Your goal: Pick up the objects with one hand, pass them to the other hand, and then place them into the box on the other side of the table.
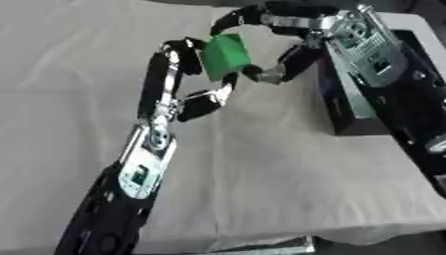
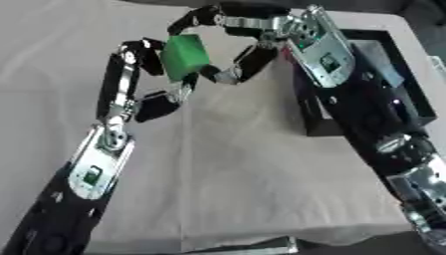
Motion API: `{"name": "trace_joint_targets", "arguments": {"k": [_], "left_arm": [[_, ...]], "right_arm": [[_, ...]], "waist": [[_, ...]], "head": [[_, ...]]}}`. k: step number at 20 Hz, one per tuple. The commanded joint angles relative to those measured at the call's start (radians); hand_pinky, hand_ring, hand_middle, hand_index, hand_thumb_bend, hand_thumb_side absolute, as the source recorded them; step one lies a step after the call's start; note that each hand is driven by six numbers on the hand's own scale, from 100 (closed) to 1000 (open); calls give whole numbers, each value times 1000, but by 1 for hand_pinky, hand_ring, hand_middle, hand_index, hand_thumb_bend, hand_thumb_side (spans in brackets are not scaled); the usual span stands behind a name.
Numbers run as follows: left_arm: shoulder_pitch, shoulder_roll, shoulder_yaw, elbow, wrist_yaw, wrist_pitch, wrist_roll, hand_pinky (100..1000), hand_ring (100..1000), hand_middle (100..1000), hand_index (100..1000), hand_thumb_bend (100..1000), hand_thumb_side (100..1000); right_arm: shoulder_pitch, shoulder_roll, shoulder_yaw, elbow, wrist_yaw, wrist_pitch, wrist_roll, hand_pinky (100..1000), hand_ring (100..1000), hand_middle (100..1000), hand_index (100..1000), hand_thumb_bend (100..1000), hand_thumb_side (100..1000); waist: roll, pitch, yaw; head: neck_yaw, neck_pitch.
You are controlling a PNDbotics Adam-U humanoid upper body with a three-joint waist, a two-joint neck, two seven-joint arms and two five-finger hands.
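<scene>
A green block point(image 1: 225, 55) is held up above the white cloth, between my two hands. My left hand point(image 1: 160, 84) rises from the lower left. Its fingers curl over the block's left top and its thumb presses the block's lower edge. My right hand point(image 1: 300, 25) reaches in from the upper right, with fingers hooked over the block's top and its thumb tip against the lower right corner. The black box point(image 2: 409, 74) stands at the right, mostly hidden behind my right forearm.
The white cloth point(image 1: 287, 169) covers the table, and its front edge point(image 1: 261, 238) runs along the bottom. A pale lining shows inside the black box point(image 2: 376, 55). My right forearm crosses above the box's near wall point(image 1: 348, 122).
</scene>
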Motion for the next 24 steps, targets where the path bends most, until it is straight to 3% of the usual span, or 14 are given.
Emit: {"name": "trace_joint_targets", "arguments": {"k": [1,15,24], "left_arm": [[-9,-19,-8,-18,14,-14,2,465,411,329,506,100,184],[-5,-25,-15,-15,20,-41,-16,469,414,329,506,100,186],[-1,-27,-13,-15,13,-33,-6,468,415,382,519,100,187]], "right_arm": [[-20,-8,-14,2,1,-57,59,1000,1000,893,955,144,100],[-23,2,-10,13,-30,-37,37,1000,993,799,867,100,100],[-19,5,-11,15,-54,-28,47,1000,920,626,694,100,100]], "waist": [[1,-14,-1],[0,-9,2],[1,-6,1]], "head": [[0,-3],[-3,-4],[-1,-2]]}}
